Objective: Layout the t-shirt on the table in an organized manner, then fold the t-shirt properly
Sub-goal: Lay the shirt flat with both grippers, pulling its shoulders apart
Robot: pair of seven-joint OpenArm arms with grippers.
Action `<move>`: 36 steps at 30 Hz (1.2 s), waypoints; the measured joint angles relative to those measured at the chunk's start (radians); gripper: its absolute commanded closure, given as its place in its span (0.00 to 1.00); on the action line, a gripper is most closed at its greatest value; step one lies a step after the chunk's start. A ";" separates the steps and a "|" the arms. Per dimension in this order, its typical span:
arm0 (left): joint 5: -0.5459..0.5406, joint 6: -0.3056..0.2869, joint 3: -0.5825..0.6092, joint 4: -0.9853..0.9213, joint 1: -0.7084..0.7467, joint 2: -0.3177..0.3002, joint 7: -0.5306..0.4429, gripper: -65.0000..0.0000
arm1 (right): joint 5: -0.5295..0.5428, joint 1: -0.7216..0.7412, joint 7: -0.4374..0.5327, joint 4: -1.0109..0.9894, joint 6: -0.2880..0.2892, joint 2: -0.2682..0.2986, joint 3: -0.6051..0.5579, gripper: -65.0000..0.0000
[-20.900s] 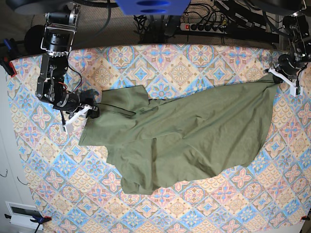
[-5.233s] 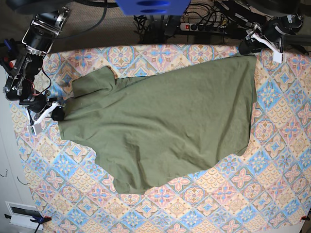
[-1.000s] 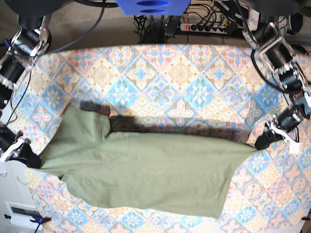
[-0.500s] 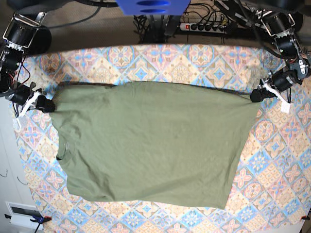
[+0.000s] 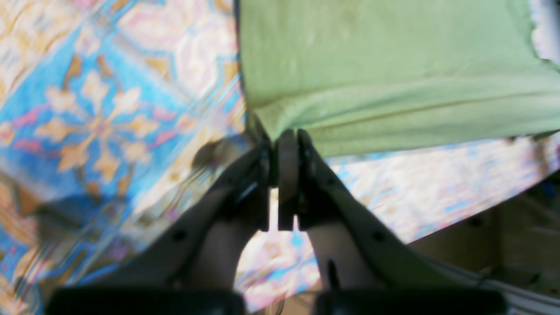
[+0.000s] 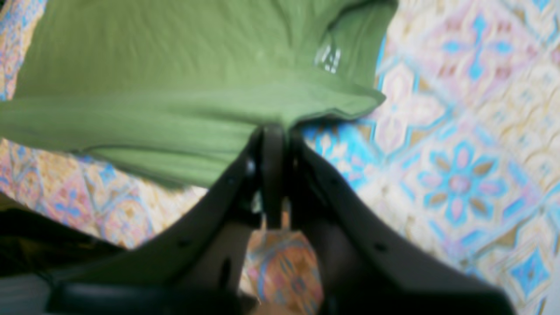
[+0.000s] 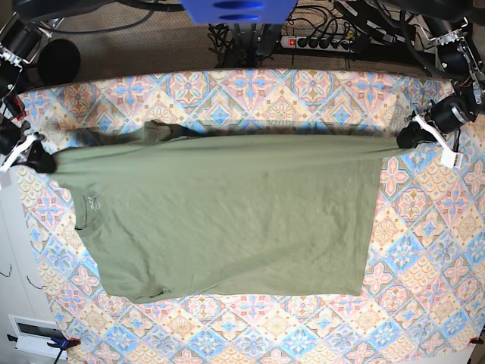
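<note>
The olive-green t-shirt [image 7: 227, 216] lies spread over the table [image 7: 288, 98], its upper edge pulled taut between both grippers. In the base view my left gripper [image 7: 405, 141] is shut on the shirt's upper right corner. My right gripper [image 7: 44, 161] is shut on the upper left corner, near the neck. The left wrist view shows my left gripper [image 5: 280, 135] pinching a bunched hem corner of the t-shirt [image 5: 393, 65]. The right wrist view shows my right gripper [image 6: 273, 129] pinching the t-shirt [image 6: 175, 87] below its pale neck label [image 6: 328, 57].
A power strip [image 7: 318, 42] and cables sit behind the table's back edge. A blue mount [image 7: 239, 9] hangs at top centre. A white box [image 7: 34, 334] sits off the front left corner. Patterned cloth shows around the shirt on all sides.
The shirt swung from the front of the table towards the back and spread out. Over the last half second the grippers moved apart and the upper edge pulled straighter.
</note>
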 measured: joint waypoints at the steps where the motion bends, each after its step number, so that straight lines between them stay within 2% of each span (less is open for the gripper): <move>1: 0.018 0.000 0.004 0.000 0.000 0.009 -0.001 1.00 | -0.040 -0.003 -0.011 -0.003 -0.030 -0.001 -0.012 0.98; 2: 0.025 0.000 0.014 0.000 0.000 0.014 -0.001 1.00 | -0.064 -0.002 -0.012 -0.005 -0.051 -0.004 -0.021 0.98; 4: 0.060 0.000 0.038 -0.001 0.004 0.023 0.001 1.00 | -0.058 -0.002 -0.003 -0.005 -0.054 -0.003 -0.026 0.98; 11: 0.057 0.000 0.052 0.000 0.091 0.017 -0.002 1.00 | -0.060 -0.061 -0.001 -0.008 -0.057 -0.002 -0.026 0.96; 13: 0.059 0.000 0.054 0.000 0.106 0.013 0.000 1.00 | -0.072 -0.062 -0.003 -0.018 -0.066 -0.003 -0.026 0.91; 15: 0.055 0.000 0.066 0.000 0.119 -0.013 -0.005 1.00 | -0.116 -0.053 0.011 -0.029 -0.099 -0.002 -0.026 0.83; 17: 0.064 0.002 0.100 0.000 0.122 -0.044 -0.013 0.89 | -0.163 -0.049 0.012 -0.034 -0.149 -0.002 -0.024 0.76; 20: 0.068 0.002 0.153 0.000 0.123 -0.077 -0.008 0.65 | -0.145 -0.055 0.009 -0.032 -0.193 -0.019 -0.019 0.70; 22: 0.062 0.003 0.179 0.002 0.124 -0.083 -0.007 0.52 | -0.117 -0.055 0.009 -0.031 -0.196 -0.033 -0.020 0.70; 25: 0.055 0.000 0.206 0.002 0.149 -0.108 -0.007 0.38 | -0.121 -0.057 0.009 -0.031 -0.196 -0.031 -0.021 0.70; 27: 0.064 0.000 0.204 0.002 0.169 -0.121 -0.007 0.34 | -0.118 -0.080 0.021 -0.027 -0.196 -0.027 -0.016 0.70; 33: 0.060 0.000 0.205 0.004 0.196 -0.154 -0.014 0.36 | -0.119 -0.134 0.005 -0.029 -0.196 -0.030 0.021 0.70; 36: 0.059 0.000 0.203 0.005 0.195 -0.138 -0.009 0.36 | -0.104 -0.140 0.019 -0.027 -0.196 -0.034 0.015 0.70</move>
